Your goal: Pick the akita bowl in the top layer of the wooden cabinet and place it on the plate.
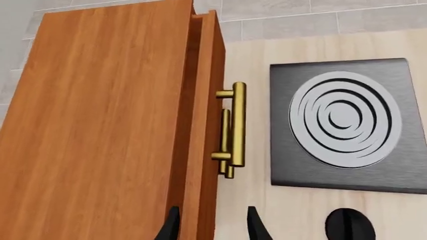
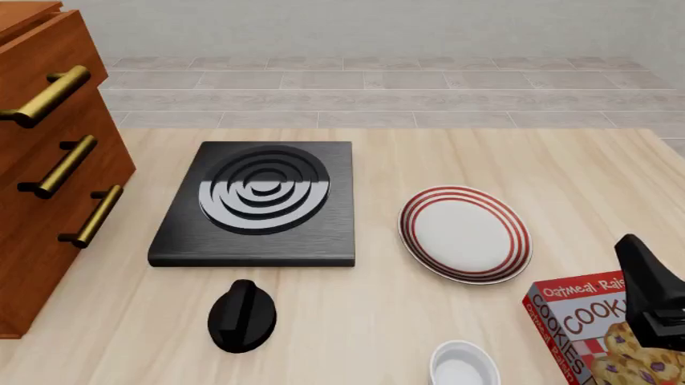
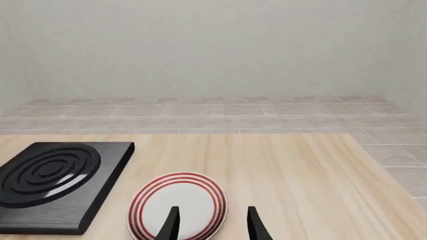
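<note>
The tall reddish-brown wooden cabinet (image 2: pixel 48 168) showed a smooth, satiny veneer with fine lengthwise grain, and its bar handles (image 1: pixel 237 124) looked like brushed brass with a soft metallic sheen. The pale wooden desk (image 2: pixel 428 321) had a light, matt, faintly streaked grain. The black square stove slab (image 2: pixel 257 204) looked like brushed dark metal, its ringed burner catching a glossy reflection. The round white plate with red rings (image 2: pixel 464 233) seemed to be glazed ceramic, smooth and slightly shiny. The black round knob (image 2: pixel 242 316) looked like matt plastic. The cookie box (image 2: pixel 583 321) appeared to be printed cardboard. The small plain white bowl (image 2: pixel 464 365) looked smooth and glazed.
</note>
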You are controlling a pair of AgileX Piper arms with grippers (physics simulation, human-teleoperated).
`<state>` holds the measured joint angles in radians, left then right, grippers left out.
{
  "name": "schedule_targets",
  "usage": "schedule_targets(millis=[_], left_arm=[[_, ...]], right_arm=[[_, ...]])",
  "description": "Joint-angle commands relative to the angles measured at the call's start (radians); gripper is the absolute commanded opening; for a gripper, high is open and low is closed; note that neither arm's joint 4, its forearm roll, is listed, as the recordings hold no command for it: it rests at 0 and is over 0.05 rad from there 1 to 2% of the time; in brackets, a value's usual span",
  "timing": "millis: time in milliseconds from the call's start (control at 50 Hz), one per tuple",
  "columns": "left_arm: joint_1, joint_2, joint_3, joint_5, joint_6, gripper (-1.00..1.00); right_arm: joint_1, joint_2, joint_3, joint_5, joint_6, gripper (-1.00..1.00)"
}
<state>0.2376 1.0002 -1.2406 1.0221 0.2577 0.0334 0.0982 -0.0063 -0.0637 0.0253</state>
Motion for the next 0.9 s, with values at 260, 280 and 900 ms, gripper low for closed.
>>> schedule_targets(millis=[260,280,900], left_arm=[[0.023,0.022,0.09,-0.071,-0.003,1.0],[0.024,0.023,0.094,-0.074,-0.004,1.0],[0.053,0.041,0.15,-0.126,-0.003,1.0]], right_arm=[[0.0,0.01,0.0,-0.007,-0.007,1.0],[0.0,0.007,0.0,-0.004,-0.007,1.0],[0.0,0.012,0.001,-0.009,-0.004,1.0]])
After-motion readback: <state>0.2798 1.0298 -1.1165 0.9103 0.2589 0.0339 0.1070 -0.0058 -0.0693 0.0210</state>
